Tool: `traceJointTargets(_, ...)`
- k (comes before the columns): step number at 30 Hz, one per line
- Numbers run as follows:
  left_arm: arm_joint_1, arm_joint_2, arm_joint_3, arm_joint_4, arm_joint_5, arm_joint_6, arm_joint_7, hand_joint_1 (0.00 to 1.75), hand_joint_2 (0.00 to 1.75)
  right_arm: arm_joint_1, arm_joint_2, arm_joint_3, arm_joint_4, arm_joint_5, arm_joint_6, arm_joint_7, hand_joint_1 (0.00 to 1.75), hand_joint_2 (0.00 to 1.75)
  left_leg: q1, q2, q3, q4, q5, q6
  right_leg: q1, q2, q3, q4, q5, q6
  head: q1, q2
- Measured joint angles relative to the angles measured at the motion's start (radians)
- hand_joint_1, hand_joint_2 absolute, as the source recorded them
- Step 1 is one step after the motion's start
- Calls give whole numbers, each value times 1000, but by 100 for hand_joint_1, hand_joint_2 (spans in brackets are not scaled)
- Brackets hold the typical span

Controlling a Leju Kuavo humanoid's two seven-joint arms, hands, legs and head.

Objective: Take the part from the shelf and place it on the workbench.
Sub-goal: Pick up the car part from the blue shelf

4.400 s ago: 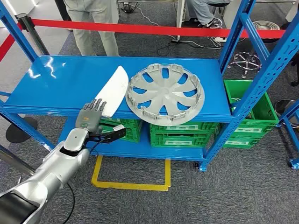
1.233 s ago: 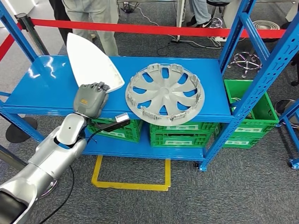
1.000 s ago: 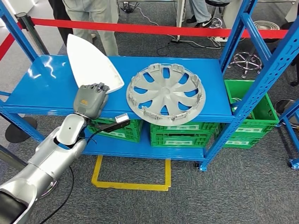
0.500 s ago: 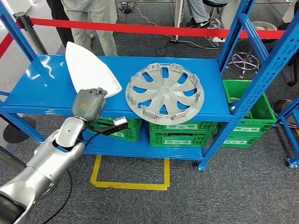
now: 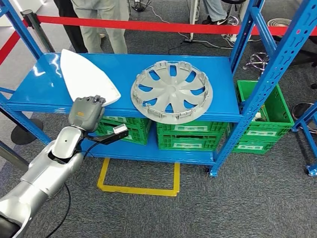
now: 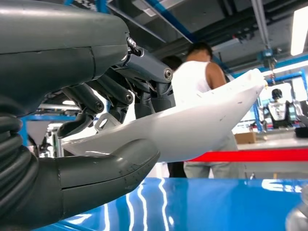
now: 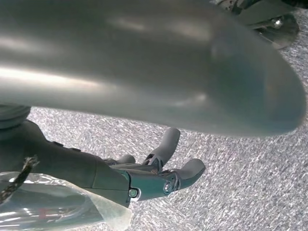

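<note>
A white, flat, pointed part (image 5: 86, 78) is held by my left hand (image 5: 85, 112) above the front left of the blue shelf (image 5: 37, 91). The hand grips its near edge, and the part tilts up and away toward the back left. In the left wrist view the thumb (image 6: 109, 166) lies under the white part (image 6: 203, 120) and the fingers (image 6: 145, 72) press on top. My right hand (image 7: 160, 175) hangs over grey carpet, fingers apart and holding nothing.
A grey wheel cover (image 5: 171, 91) lies flat on the shelf to the right of the part. Green crates (image 5: 186, 135) sit on the lower shelf. Blue uprights (image 5: 261, 69) stand at the right. A red barrier tape (image 5: 149, 25) and standing people (image 5: 99, 25) are behind the shelf.
My left hand gripped the white part, raised it off the shelf and tilted it up. Over the last second the whole picture has shifted as the camera moved; hand and part sit lower and further left.
</note>
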Motion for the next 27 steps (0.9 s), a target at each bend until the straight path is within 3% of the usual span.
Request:
traceJointTargets(1, 0, 2, 4, -5, 1, -2, 1, 175, 175, 0, 2, -1, 1, -2, 2, 0, 0, 0, -4, 2, 18, -36, 6, 6, 0, -2, -3, -1, 6, 4, 0, 0)
traceJointTargets(3, 1, 7, 10, -10, 3, -6, 2, 175, 175, 1, 5, -3, 4, -8, 9, 0, 0, 0, -8, 3, 17, -54, 14, 9, -2, -5, -7, -8, 21, 15, -1, 0)
traceJointTargets(5, 3, 11, 13, -11, 5, -10, 3, 175, 175, 2, 6, -4, 6, -14, 16, 1, 0, 0, -4, 4, 10, -69, 35, 15, -1, -1, -19, -1, 7, 26, 1, 0)
traceJointTargets(7, 5, 11, 16, -13, 5, -12, 6, 175, 175, 3, 7, -7, 8, -16, 22, 5, 0, 0, 2, 6, -5, -82, 59, 22, -1, 8, -50, 69, -64, 33, 5, 0)
traceJointTargets(9, 10, 14, 19, -13, 6, -14, 8, 175, 175, 3, 8, -11, 12, -18, 27, 9, 0, 0, 2, 5, -28, -82, 78, 26, -2, 11, -83, 191, -142, 39, 7, 0)
traceJointTargets(10, 14, 16, 20, -13, 7, -15, 9, 175, 175, 3, 8, -13, 15, -19, 30, 11, 0, 0, 1, 5, -40, -81, 87, 25, -3, 11, -88, 234, -156, 41, 6, 0)
traceJointTargets(11, 18, 19, 22, -13, 8, -16, 9, 175, 175, 3, 8, -15, 18, -19, 34, 12, 0, 0, 1, 5, -52, -79, 95, 24, -3, 11, -79, 248, -149, 43, 7, 0)
traceJointTargets(12, 22, 22, 23, -13, 9, -16, 9, 175, 175, 2, 8, -17, 21, -19, 37, 13, 0, 0, 1, 5, -64, -77, 103, 21, -3, 11, -52, 226, -125, 44, 7, 0)
traceJointTargets(14, 26, 28, 30, -14, 12, -15, 10, 175, 175, 0, 8, -21, 25, -18, 41, 13, 0, 0, 2, 3, -84, -70, 115, 14, -4, 14, 41, 98, -79, 43, 7, 0)
traceJointTargets(16, 27, 35, 38, -17, 14, -16, 11, 175, 175, -3, 11, -25, 28, -15, 46, 11, 0, 0, -1, 2, -100, -61, 127, 4, -2, 20, 113, -14, -74, 39, 7, 0)
traceJointTargets(17, 27, 38, 42, -19, 14, -16, 11, 175, 175, -4, 12, -27, 30, -14, 49, 10, 0, 0, -2, 2, -106, -58, 135, -1, -1, 23, 125, -36, -79, 36, 8, 0)
traceJointTargets(19, 31, 47, 47, -22, 14, -16, 11, 175, 175, -5, 17, -30, 32, -11, 56, 8, 0, 0, 0, 2, -113, -56, 147, -10, 0, 21, 116, -38, -68, 22, 10, 0)
traceJointTargets(20, 34, 52, 50, -24, 14, -16, 11, 175, 175, -5, 20, -31, 33, -8, 59, 7, 0, 0, 1, 2, -118, -48, 135, -16, -1, 19, 110, -38, -60, 11, 9, 0)
traceJointTargets(22, 39, 63, 59, -25, 14, -12, 11, 175, 175, -6, 25, -35, 37, -4, 69, 3, 0, 0, 5, 2, -141, 20, 61, -29, -3, 14, 89, -41, -40, -10, 6, 0)
traceJointTargets(24, 45, 73, 66, -26, 15, -4, 9, 175, 175, -7, 28, -39, 45, -1, 82, -4, 0, 0, 7, 2, -173, 150, -34, -37, -1, 12, 62, -40, -20, -17, 5, 0)
traceJointTargets(25, 49, 77, 70, -26, 15, -2, 6, 175, 175, -7, 30, -41, 50, -1, 88, -9, 0, 0, 8, 2, -180, 204, -57, -39, 1, 11, 47, -38, -10, -18, 5, 0)
traceJointTargets(26, 53, 80, 72, -26, 15, -1, 3, 175, 175, -8, 33, -44, 56, 0, 93, -13, 0, 0, 8, 2, -175, 232, -56, -39, 2, 9, 32, -36, 0, -18, 5, 0)
traceJointTargets(27, 56, 82, 75, -26, 15, 0, 1, 175, 175, -9, 36, -46, 60, 1, 96, -15, 0, 0, 8, 2, -154, 227, -36, -37, 4, 8, 16, -33, 10, -17, 5, 0)
